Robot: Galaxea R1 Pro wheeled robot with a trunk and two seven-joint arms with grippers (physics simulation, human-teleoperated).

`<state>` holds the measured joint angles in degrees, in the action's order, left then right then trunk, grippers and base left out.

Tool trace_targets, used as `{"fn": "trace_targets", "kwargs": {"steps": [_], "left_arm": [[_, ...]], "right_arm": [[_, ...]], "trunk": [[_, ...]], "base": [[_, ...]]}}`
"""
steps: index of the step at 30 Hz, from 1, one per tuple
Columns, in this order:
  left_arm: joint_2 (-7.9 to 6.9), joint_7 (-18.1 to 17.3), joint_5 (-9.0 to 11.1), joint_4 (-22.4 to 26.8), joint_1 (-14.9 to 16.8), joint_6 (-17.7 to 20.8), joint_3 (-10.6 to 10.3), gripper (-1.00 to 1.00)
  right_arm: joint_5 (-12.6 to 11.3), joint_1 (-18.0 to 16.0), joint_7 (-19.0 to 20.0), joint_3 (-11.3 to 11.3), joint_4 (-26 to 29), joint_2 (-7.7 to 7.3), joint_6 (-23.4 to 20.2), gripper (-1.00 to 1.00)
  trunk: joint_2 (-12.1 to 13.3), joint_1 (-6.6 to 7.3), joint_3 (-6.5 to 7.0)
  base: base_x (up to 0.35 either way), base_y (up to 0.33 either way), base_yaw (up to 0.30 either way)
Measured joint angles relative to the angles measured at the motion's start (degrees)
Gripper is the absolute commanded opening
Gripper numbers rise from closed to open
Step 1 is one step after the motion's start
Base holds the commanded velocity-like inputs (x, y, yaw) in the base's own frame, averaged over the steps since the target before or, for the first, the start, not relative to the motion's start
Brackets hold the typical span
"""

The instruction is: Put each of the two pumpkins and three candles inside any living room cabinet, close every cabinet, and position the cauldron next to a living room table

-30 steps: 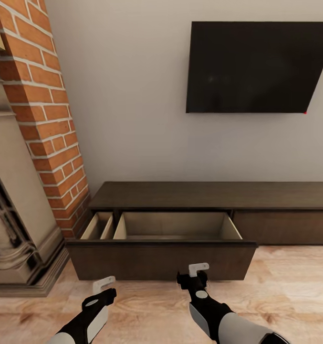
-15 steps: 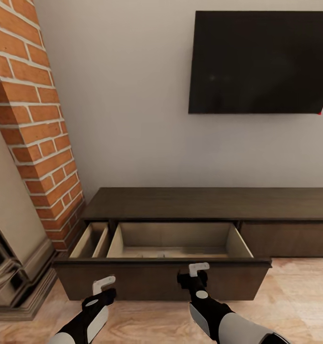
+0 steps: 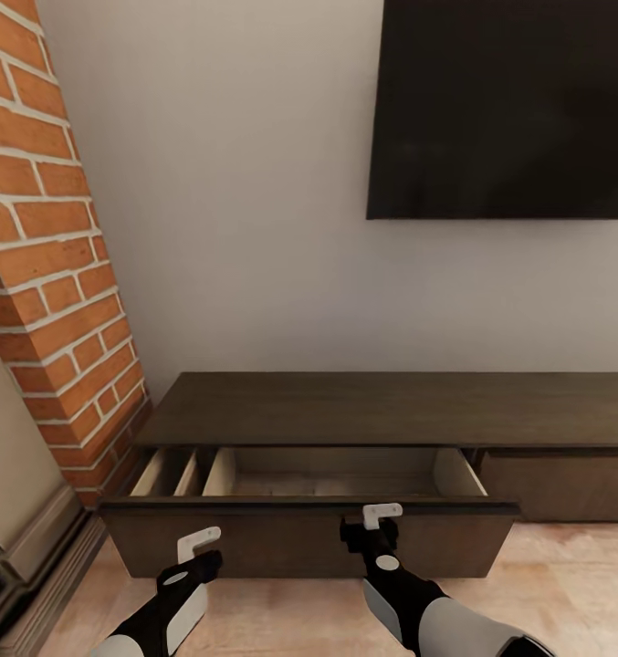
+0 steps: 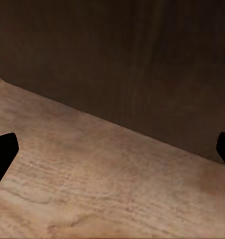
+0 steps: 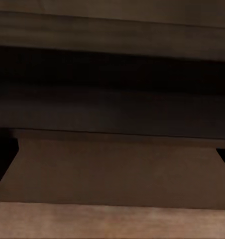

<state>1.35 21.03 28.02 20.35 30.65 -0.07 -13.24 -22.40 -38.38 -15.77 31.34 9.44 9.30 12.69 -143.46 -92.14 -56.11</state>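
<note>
Cabinet (image 3: 382, 411) is seen in the head view as a long, low, dark brown unit set against the pale wall, under the black television (image 3: 509, 109). Its left drawer (image 3: 309, 529) is pulled out toward the robot, and a pale wood interior is shown, split by upright dividers into narrow compartments on the left and one wide compartment on the right. Nothing can be made out lying in the visible part of the drawer, though its floor is mostly hidden by the front panel. A closed drawer front (image 3: 560, 484) is seen further right. The brick fireplace (image 3: 53, 274) stands to the left of the cabinet, and the light wood floor (image 3: 564, 584) runs along the near side.

The left gripper (image 3: 197, 545) is held low, near the left part of the open drawer's front panel. In the left wrist view, the dark panel (image 4: 122, 59) is shown above the wood floor (image 4: 102, 189), and the two dark fingertips (image 4: 3, 154) are seen at opposite edges of the picture, well apart, with nothing between them.

The right gripper (image 3: 382, 516) is held just at the upper edge of the drawer front, near its middle. In the right wrist view, the drawer's dark front panel is seen under the dark cabinet top (image 5: 112, 35). Its fingers are spread, with the dark fingertips seen at opposite edges of the view.
</note>
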Motion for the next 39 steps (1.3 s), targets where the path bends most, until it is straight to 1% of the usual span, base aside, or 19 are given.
{"fn": "trace_targets", "kwargs": {"steps": [9,20,39], "left_arm": [[0.01,0.0,0.0,0.0,0.0,0.0,0.0,1.0],[-0.06,0.0,0.0,0.0,0.0,-0.1,0.0,1.0],[-0.07,0.0,0.0,0.0,0.0,-0.1,0.0,1.0]], "right_arm": [[0.1,0.0,0.0,0.1,0.1,0.0,0.0,1.0],[0.2,0.0,0.0,0.2,0.1,0.0,0.1,1.0],[0.3,0.0,0.0,0.4,0.3,0.01,0.1,1.0]], "trunk": [[0.0,-0.01,0.0],[0.0,-0.01,0.0],[0.0,-0.03,0.0]], "base": [[0.288,0.0,0.0],[0.166,0.0,0.0],[0.057,0.0,0.0]]}}
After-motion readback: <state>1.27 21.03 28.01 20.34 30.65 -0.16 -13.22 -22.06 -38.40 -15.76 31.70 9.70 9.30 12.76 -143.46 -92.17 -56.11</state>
